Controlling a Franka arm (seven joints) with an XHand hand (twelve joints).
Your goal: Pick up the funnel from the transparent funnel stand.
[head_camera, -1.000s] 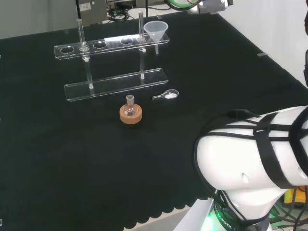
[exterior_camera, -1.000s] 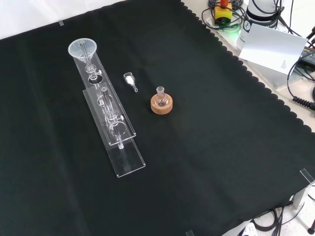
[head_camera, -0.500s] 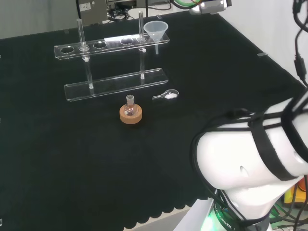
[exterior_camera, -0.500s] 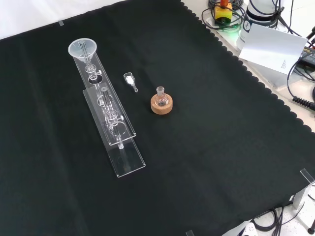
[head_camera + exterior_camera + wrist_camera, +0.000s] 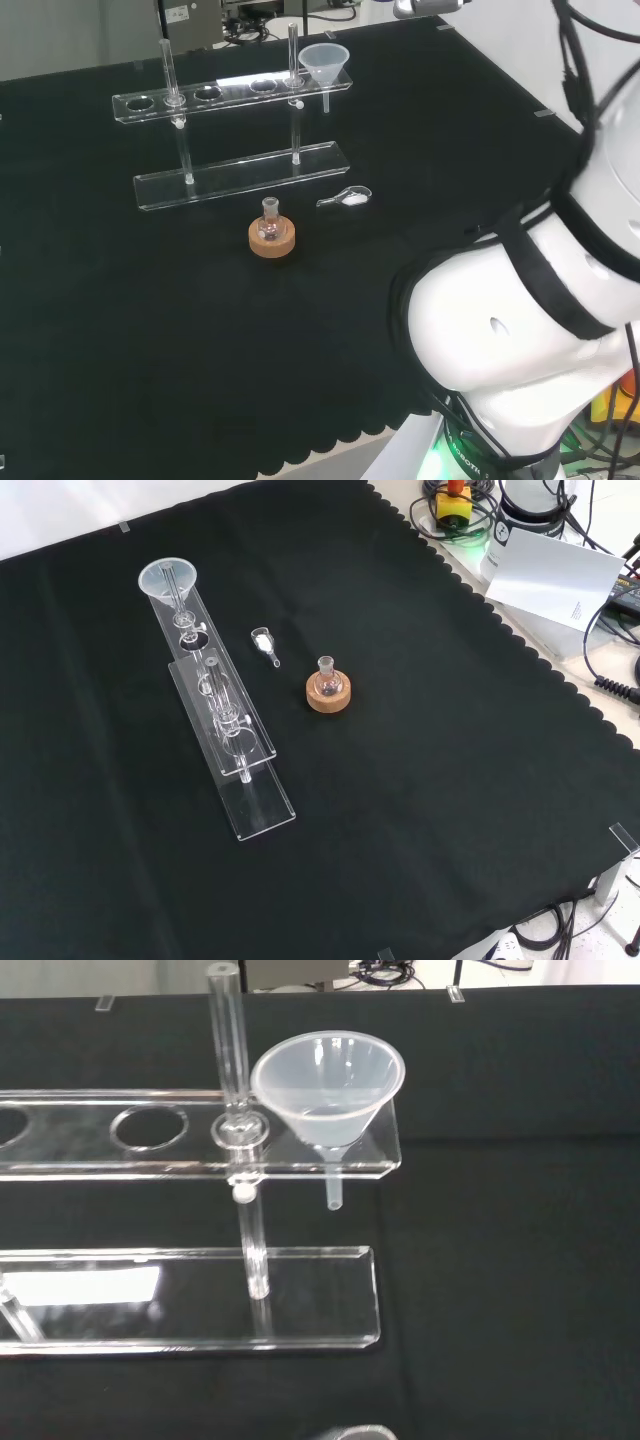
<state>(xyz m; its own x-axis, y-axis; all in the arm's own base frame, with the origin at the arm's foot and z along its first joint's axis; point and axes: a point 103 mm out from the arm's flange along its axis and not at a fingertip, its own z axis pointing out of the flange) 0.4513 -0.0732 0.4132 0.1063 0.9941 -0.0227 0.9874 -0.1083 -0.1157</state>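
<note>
While seated in the end hole of the upper shelf, clear cone-shaped plastic funnel (image 5: 328,1085) sits upright, spout hanging through and stopping short of the base plate. Transparent acrylic funnel stand (image 5: 190,1295): two flat plates joined by clear upright rods, cut off at one edge of the wrist view, so its other holes and far end go unseen there. Seen whole in the head view (image 5: 240,172), with the funnel (image 5: 324,62) at its right end; in the front view (image 5: 232,742) runs lengthwise away from the camera, funnel (image 5: 168,581) at the far end, rods and shelf overlapping and hard to separate.

Small round-bottomed glass flask (image 5: 270,212) on a cork ring stand (image 5: 271,239), near the base plate; contents not discernible. Same pair in the front view (image 5: 326,670), (image 5: 327,694). Small clear scoop holding white powder (image 5: 346,199), lying on the black cloth (image 5: 420,780) between flask and funnel end.

Large white arm links (image 5: 520,330) at the head view's right. Hand's fingers: cannot tell whether spread or closed.
</note>
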